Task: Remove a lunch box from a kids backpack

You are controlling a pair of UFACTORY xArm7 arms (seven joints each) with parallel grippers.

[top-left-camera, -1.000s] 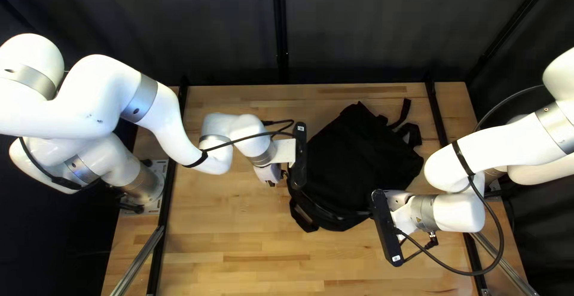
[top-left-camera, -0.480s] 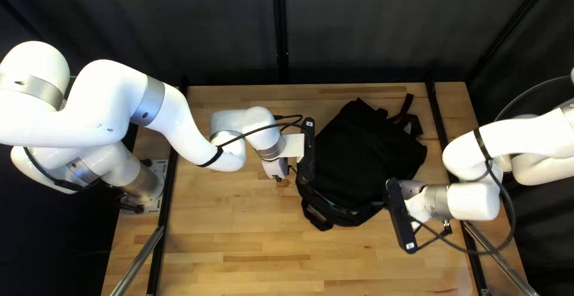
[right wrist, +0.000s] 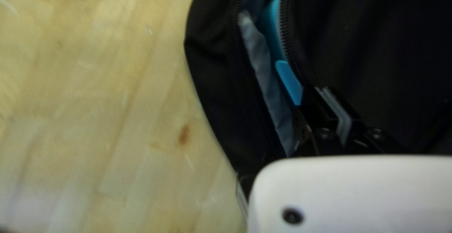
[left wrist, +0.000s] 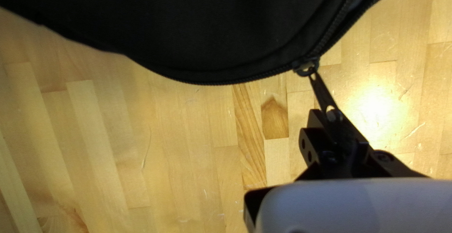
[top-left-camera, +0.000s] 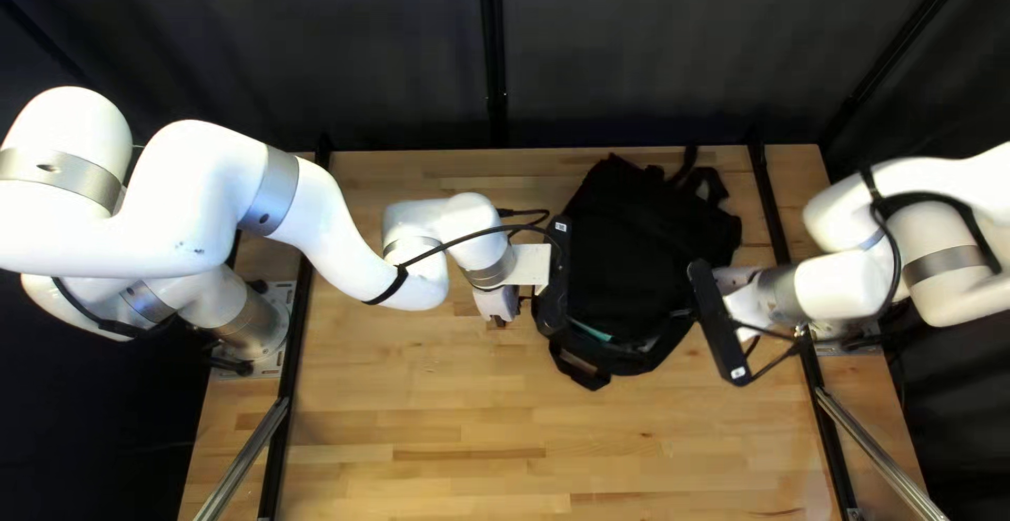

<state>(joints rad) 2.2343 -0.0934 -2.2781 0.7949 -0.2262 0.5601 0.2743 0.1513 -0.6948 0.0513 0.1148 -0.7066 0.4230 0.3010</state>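
The black backpack (top-left-camera: 647,247) lies on the table, its front compartment partly unzipped. My left gripper (top-left-camera: 499,304) is at its left side and my right gripper (top-left-camera: 741,281) at its right; both fingertips are hidden from above. In the left wrist view my left gripper (left wrist: 333,115) is shut on the zipper pull (left wrist: 321,91), joined to the slider on the backpack (left wrist: 202,30). In the right wrist view my right gripper (right wrist: 327,102) is shut on the backpack's opening edge, grey lining between its fingers. A bright blue item (right wrist: 270,23), possibly the lunch box, shows inside the opening.
The wooden table (top-left-camera: 442,416) extends in front of the backpack. Shoulder straps (top-left-camera: 705,179) stick out toward the far edge. A black rail (top-left-camera: 773,205) runs along the table's right side, with a dark curtain (top-left-camera: 652,47) behind the far edge.
My left arm has moved right, and my right arm back and outward. The backpack has shifted toward the far edge, its front opening has widened, and a teal strip now shows there.
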